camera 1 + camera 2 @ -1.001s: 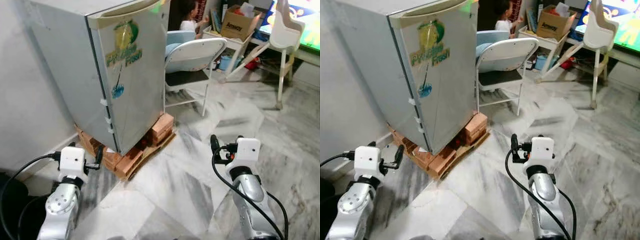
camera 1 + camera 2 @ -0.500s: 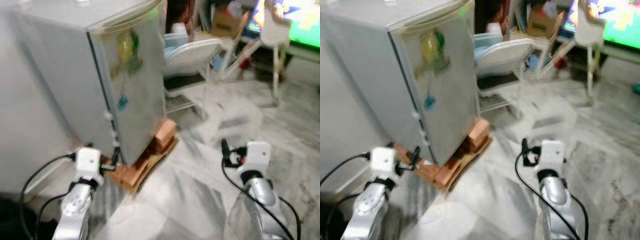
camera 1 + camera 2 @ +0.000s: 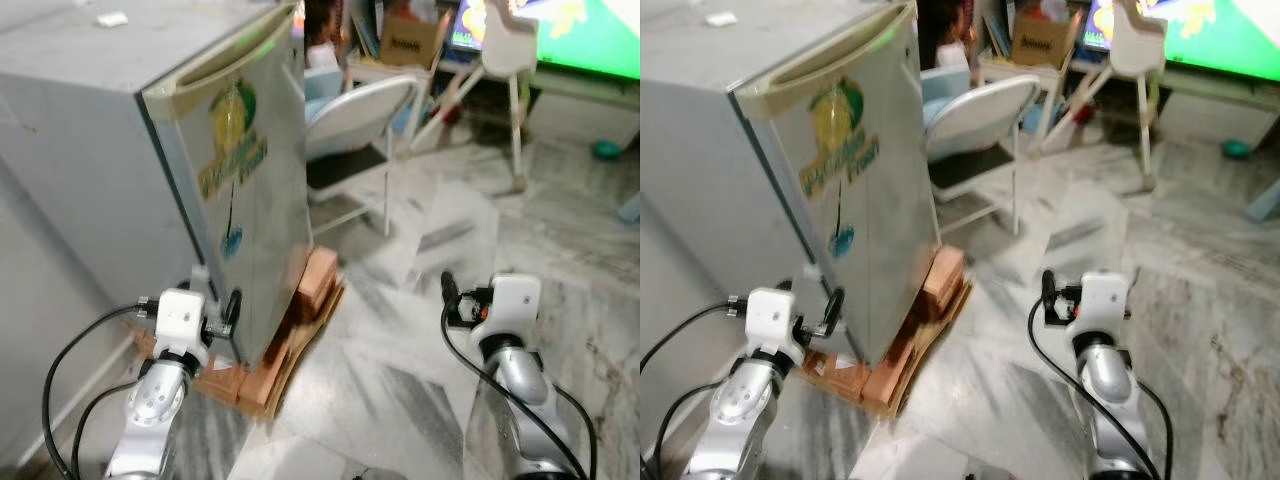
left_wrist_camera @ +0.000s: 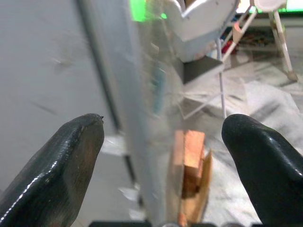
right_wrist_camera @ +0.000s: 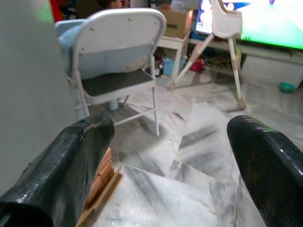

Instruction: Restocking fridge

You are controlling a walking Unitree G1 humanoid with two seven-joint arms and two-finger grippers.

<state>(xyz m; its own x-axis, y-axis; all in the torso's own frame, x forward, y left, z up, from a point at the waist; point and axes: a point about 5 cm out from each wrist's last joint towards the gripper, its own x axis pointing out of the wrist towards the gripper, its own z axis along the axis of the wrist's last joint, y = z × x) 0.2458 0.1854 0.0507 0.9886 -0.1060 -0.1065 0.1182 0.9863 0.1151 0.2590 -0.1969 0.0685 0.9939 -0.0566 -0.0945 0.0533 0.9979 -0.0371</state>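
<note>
A small grey fridge [image 3: 215,170] is seen at the left of the room, its door shut, raised on a stack of bricks [image 3: 300,310] and a wooden board, with its left side close against a pale wall [image 3: 40,330]. The door's front edge, marked by a cream strip along the top and a yellow-green logo, is turned toward the open floor. The left gripper [image 3: 228,308] is held low at the bottom front corner of the fridge, just beside the door edge; its fingers [image 4: 61,165] are spread wide, with the corner and the bricks seen between them and nothing pinched. The right gripper [image 3: 447,293] is held over bare marble floor [image 3: 400,350], well apart from the fridge, its fingers [image 5: 71,165] likewise spread and holding nothing. A wide stretch of marble floor lies free between the two arms and to the right of the fridge. Just behind the fridge's right side a white folding chair [image 3: 360,115] is placed, near the door's far edge. Farther back are found a white high chair [image 3: 500,60], a cardboard box [image 3: 405,40] on a low shelf, and a lit screen [image 3: 590,35]. A person [image 3: 320,40] is partly seen behind the chair.
</note>
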